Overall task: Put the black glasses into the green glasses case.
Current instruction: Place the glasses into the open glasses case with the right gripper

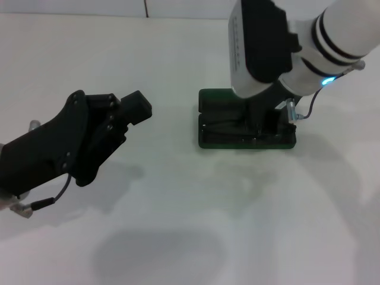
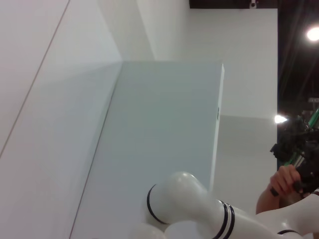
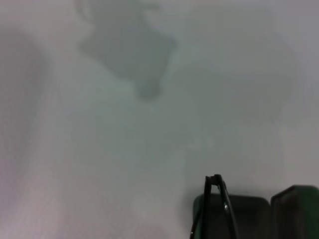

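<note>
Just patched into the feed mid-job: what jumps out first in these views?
The right arm dominates: its gripper is above the open green glasses case, which lies on the white table right of the middle. The right wrist view shows the black glasses at the case, seemingly going in. The left gripper hangs idle above the table on the left.

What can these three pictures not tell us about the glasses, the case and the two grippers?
- Right gripper: the arm covers it in the head view.
- Black glasses: cut off by the right wrist view's edge.
- Green glasses case: partly under the arm.
- Left gripper: head view only.
</note>
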